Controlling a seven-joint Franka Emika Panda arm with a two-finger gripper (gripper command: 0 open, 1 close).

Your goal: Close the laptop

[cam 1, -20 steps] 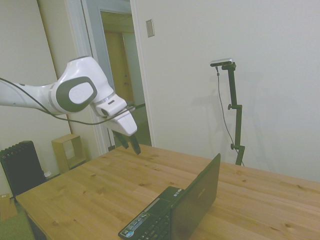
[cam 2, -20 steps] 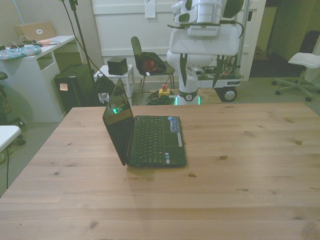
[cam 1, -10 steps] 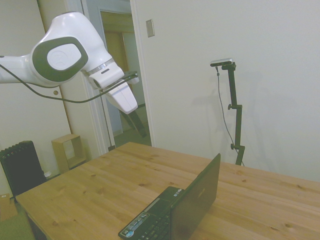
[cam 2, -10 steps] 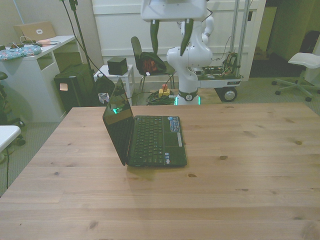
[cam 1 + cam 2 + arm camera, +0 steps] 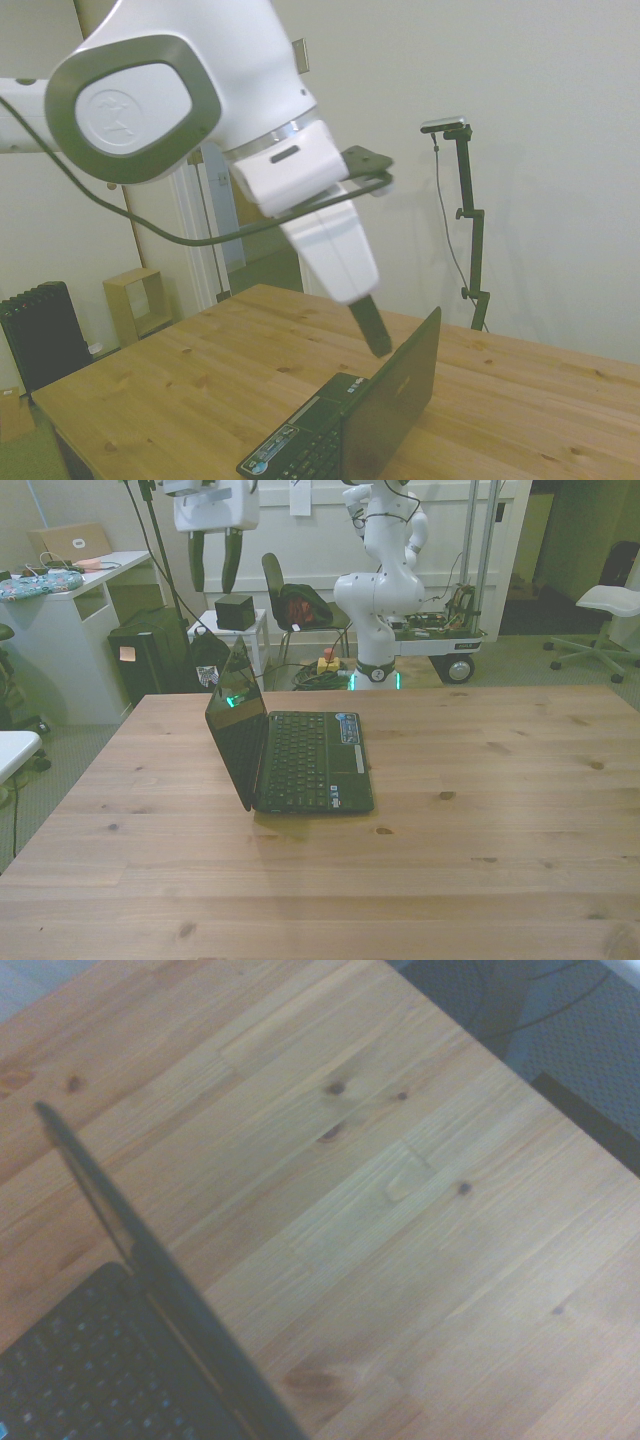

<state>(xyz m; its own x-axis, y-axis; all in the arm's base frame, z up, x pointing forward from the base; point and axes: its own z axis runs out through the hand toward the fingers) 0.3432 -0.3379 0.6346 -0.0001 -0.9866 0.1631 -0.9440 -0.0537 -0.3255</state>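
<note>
The black laptop (image 5: 300,760) stands open on the wooden table (image 5: 480,810), its lid (image 5: 232,730) a little past upright on the front view's left side of the keyboard. My gripper (image 5: 214,584) hangs high above the table's far edge, beyond the lid and to the front view's left of it, open, with nothing between its fingers. In the side view the gripper (image 5: 378,344) hangs above the laptop (image 5: 350,430), apart from the lid's top edge. The wrist view shows the lid's thin edge (image 5: 140,1250), part of the keyboard (image 5: 80,1380) and bare planks.
Behind the table are a white desk (image 5: 60,610), a black cabinet (image 5: 150,655), a small black box (image 5: 235,610) on a stool, a chair with a bag (image 5: 300,605) and the robot's base (image 5: 400,590). An office chair (image 5: 605,610) stands at the far right.
The arm has swung toward the front view's left and nearer the side camera, bringing the gripper over the lid side of the laptop. The laptop has not moved.
</note>
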